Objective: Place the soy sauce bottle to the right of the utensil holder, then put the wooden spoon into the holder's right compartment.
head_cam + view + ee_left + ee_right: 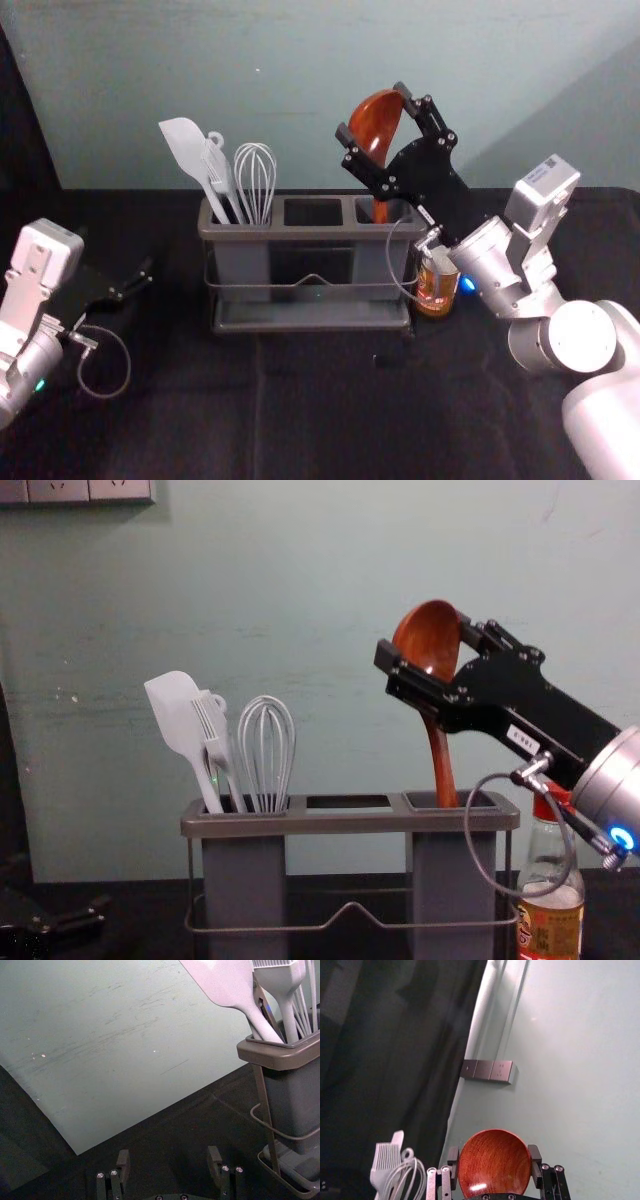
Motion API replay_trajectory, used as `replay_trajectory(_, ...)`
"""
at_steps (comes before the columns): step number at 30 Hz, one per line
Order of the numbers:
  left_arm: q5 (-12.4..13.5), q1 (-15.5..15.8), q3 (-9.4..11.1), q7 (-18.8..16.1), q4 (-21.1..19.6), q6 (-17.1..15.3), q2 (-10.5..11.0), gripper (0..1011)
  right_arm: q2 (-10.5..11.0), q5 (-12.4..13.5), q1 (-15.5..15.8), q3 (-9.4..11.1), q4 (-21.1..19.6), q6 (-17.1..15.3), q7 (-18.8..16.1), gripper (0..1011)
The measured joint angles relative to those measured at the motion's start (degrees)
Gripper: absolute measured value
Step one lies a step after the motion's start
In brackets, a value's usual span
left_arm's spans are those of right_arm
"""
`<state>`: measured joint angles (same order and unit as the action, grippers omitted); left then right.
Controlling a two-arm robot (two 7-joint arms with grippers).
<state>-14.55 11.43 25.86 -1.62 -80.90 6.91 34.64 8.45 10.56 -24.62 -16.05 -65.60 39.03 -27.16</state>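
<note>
Head view. The utensil holder (300, 235) stands on the dark-covered table (310, 420); its left compartment carries a white spatula (188, 150), a white brush (219, 168) and a wire whisk (256, 180). My right gripper (372, 112) is above the holder's right end, gripping the wooden spoon (378, 122) by its bowl, with the handle reaching down into the right compartment. The soy sauce bottle (437, 285) is just beside the holder, on its right, partly covered by my right arm. My left gripper (118, 265) is parked to the left, well apart from the holder.

Left wrist view. The two fingers of my left gripper (168, 1156) are spread, with a bare gap between them. The spatula, brush and whisk lean in the holder's left compartment, away from the fingertips.

Right wrist view. My right gripper (494, 1154) is clamped on the spoon: the bowl sits between the two fingers, one against each side. The brush and whisk appear farther off, and a row of sockets (487, 1071) is fixed to the wall (585, 1070).

Chest view. Seen from the side, the spoon is slightly tilted, its bowl uppermost in my right gripper and its lower handle passing below the rim of the right compartment. The red-capped bottle stands upright at the holder's right side; a cable (470, 825) from my right arm loops across it.
</note>
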Motion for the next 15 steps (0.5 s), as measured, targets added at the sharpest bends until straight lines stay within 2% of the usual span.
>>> replay_trajectory(15,0.0,0.0,0.0,0.0,0.0,0.0,0.0,1012,0.3,-2.3,0.5,-0.4,3.2,0.8,-0.2,840)
